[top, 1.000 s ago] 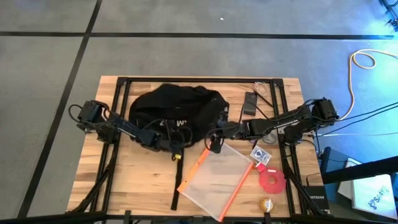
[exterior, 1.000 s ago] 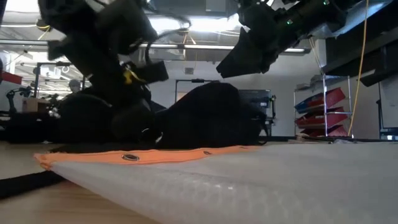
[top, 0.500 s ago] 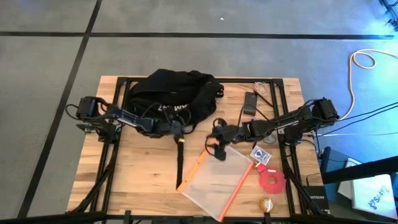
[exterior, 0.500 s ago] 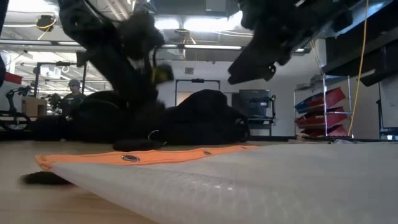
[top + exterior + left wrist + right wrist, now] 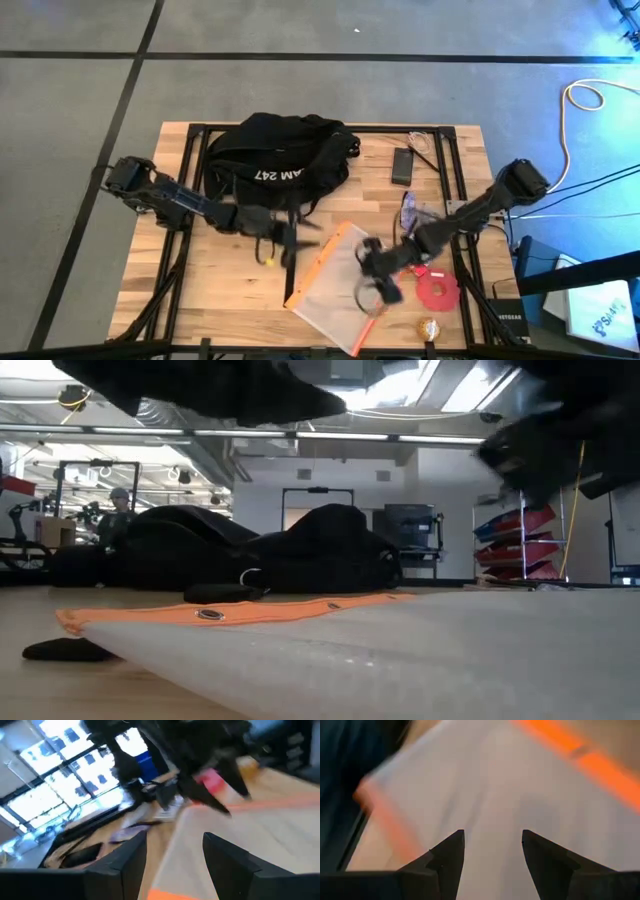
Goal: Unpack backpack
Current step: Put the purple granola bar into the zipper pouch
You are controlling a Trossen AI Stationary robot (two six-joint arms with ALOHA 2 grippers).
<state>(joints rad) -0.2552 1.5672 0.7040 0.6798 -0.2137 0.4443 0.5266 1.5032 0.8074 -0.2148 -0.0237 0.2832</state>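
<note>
The backpack point(image 5: 278, 167) lies at the far middle of the wooden table point(image 5: 225, 290), about 12 o'clock from the table's centre, and no gripper touches it. On its black fabric I can read white letters "AM 247". One black strap point(image 5: 290, 262) runs from it toward the near edge.

At 5 o'clock from the backpack lies a clear pouch with orange edges point(image 5: 345, 285). The right gripper point(image 5: 375, 283) hangs over this pouch, its fingers point(image 5: 442, 862) apart with a gap between them and nothing held; in the right wrist view only the pouch shows below them. The left gripper point(image 5: 285, 238) is at 6 o'clock from the backpack, beside the strap; its fingers point(image 5: 125, 865) also stand apart and empty.

At 3 o'clock from the backpack rests a small black phone point(image 5: 403, 165). A red tape roll point(image 5: 437, 291) and a small golden round thing point(image 5: 427, 327) lie at 3 and 4 o'clock from the pouch. In the low view a person point(image 5: 119, 510) is in the room behind.
</note>
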